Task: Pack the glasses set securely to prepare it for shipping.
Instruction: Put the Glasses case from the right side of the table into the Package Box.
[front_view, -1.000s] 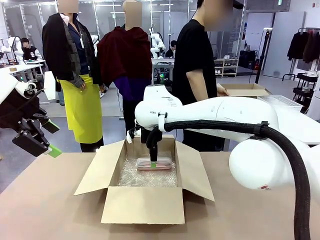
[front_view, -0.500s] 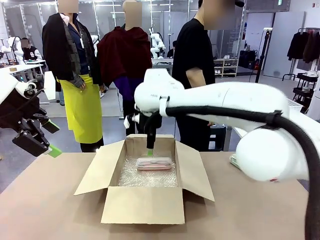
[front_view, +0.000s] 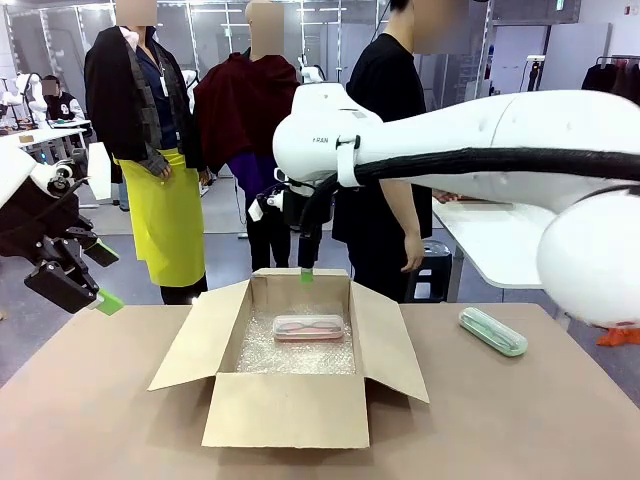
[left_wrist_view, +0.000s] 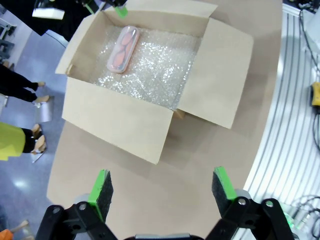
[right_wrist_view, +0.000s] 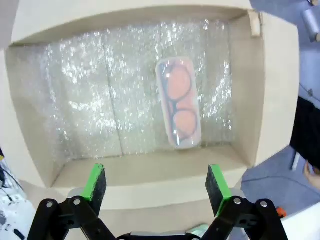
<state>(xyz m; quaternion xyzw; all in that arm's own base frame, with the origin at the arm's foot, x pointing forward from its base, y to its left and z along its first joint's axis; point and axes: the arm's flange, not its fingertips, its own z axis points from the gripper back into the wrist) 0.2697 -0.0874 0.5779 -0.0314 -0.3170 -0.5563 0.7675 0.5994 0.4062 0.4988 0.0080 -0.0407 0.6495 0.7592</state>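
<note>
Pink case (front_view: 308, 328) cushioned on bubble wrap (front_view: 290, 358) in box (front_view: 285, 410); green case (front_view: 492, 331) waits near surface's (front_view: 100, 400) right edge. My left fingers (left_wrist_view: 101, 187), right fingers (right_wrist_view: 96, 182) open, empty.

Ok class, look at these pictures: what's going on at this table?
A two-arm robot is packing glasses cases into an open cardboard box lined with bubble wrap. The pink case already lies inside on the wrap. The right end effector hovers open and empty above the box. The mint green case waits on the table, right of the box. The left end effector hangs open off to the left, holding nothing.
</note>
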